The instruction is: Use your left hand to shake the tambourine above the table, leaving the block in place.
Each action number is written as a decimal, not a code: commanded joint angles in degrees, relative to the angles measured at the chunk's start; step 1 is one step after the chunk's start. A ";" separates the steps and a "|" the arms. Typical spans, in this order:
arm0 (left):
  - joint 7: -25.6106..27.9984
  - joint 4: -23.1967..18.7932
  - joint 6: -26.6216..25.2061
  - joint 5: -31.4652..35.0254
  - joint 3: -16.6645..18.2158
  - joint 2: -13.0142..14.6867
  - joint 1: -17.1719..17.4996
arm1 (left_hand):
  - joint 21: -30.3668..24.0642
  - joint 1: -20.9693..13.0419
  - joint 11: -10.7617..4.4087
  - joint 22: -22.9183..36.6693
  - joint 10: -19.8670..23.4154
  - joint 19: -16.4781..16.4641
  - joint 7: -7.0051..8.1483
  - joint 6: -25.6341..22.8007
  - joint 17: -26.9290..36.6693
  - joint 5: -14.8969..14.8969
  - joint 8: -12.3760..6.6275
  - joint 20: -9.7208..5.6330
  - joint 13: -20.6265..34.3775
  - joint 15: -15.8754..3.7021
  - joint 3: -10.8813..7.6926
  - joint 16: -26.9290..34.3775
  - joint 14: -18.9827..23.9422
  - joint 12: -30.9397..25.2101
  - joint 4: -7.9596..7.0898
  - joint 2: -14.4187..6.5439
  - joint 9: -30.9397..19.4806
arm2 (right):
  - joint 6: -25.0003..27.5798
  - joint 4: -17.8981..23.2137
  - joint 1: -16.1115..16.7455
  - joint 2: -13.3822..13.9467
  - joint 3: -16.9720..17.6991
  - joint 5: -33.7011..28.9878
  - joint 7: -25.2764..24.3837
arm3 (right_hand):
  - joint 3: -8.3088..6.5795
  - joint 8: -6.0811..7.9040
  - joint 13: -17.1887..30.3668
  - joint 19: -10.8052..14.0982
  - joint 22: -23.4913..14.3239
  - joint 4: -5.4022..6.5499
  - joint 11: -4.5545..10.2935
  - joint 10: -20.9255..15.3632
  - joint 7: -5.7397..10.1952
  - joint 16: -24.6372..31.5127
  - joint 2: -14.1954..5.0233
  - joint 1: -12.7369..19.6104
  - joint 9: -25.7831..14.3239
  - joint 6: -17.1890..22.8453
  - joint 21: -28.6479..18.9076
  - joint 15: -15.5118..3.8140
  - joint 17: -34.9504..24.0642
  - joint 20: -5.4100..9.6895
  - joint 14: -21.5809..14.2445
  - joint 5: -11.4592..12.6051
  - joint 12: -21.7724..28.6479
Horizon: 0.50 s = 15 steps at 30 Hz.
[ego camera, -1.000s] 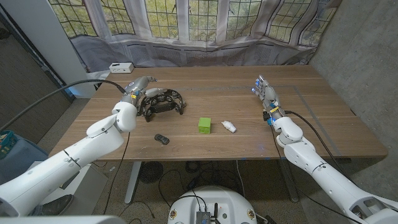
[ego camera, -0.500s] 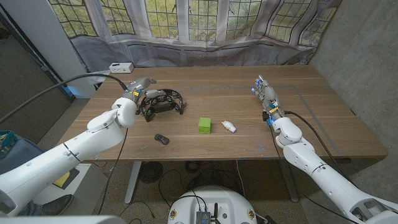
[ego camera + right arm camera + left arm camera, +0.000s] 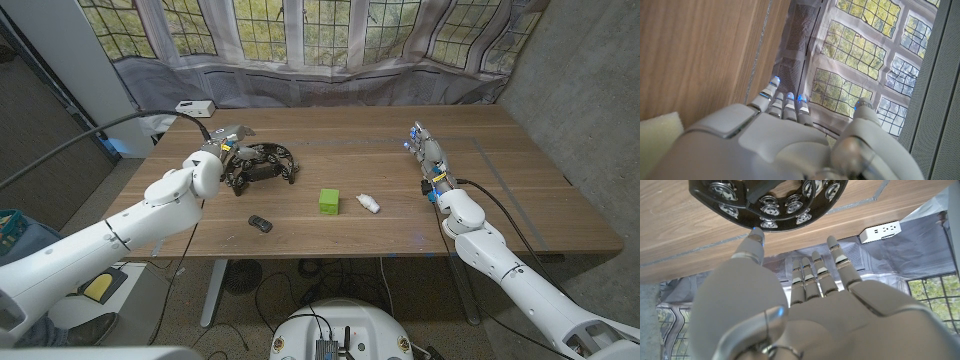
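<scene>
Left hand [image 3: 226, 140] has edged further over black half-moon tambourine [image 3: 262, 163] nr tabletop's far-left corner, fingers wide, empty; grasp pending; green cube block [image 3: 329, 201] untouched.

No words, numbers or signs can be read on anything here, not even on the white power strip [image 3: 194, 107].

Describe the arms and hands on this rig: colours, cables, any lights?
Both arms wear glossy white rounded shells with ball-shaped joints. The left hand and right hand are pale grey-silver with segmented fingers; small blue lights glow at the fingertips. A thick black cable arcs to the left wrist, and a thinner black one trails along the right forearm.
</scene>
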<state>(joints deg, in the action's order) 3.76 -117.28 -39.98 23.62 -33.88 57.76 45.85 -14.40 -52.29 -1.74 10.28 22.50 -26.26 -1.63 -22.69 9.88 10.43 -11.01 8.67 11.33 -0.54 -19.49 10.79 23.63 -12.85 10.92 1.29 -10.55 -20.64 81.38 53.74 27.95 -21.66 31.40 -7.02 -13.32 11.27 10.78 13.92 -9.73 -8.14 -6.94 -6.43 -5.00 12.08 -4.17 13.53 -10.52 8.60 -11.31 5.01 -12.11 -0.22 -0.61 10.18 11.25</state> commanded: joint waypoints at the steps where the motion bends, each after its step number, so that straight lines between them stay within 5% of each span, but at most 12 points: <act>1: -7.02 0.61 -2.14 4.83 -4.16 -0.17 -4.01 | 0.09 0.36 0.09 0.07 -0.25 -0.98 -0.14 0.66 0.11 -0.15 0.12 0.05 0.29 -0.35 0.78 0.00 0.15 0.32 -1.20 1.42 -0.20 | 0.10 -0.19 -0.46 -0.10 -0.09 0.07 0.40 | -0.49 -0.06 0.19 0.13 -0.22 0.03 -0.19 0.33 0.29 0.13 -0.04 0.65 -0.17 0.13 0.11 0.31 -0.17 -0.43 -0.10 0.08 0.04; 15: -18.12 3.41 -0.30 12.85 -9.85 -1.52 -9.81 | 0.41 -0.50 0.27 0.12 -0.76 -1.56 -0.53 1.54 0.19 0.09 0.30 0.29 0.43 -0.20 1.15 -0.11 -0.22 0.60 -1.65 1.21 -0.26 | 0.27 -0.69 -0.71 -0.13 0.08 0.39 0.49 | -0.47 -0.07 0.20 0.12 -0.22 0.04 -0.09 0.25 0.34 0.14 -0.05 0.73 -0.17 0.16 0.11 0.34 -0.19 -0.50 -0.15 0.04 0.08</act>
<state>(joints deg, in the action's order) -7.24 -115.65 -41.22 31.02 -40.09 57.22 39.73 -14.19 -51.65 -1.44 10.27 22.20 -27.77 -2.19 -21.51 9.88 10.43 -10.79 9.20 11.61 -0.75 -18.11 10.79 23.84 -12.46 9.55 2.99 -10.54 -20.55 81.12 53.31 27.91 -21.70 31.46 -6.69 -13.31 11.27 10.78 13.92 -9.73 -8.13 -6.95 -6.44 -5.01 12.08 -4.17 13.53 -10.52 8.60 -11.31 5.01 -12.11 -0.21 -0.61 10.18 11.25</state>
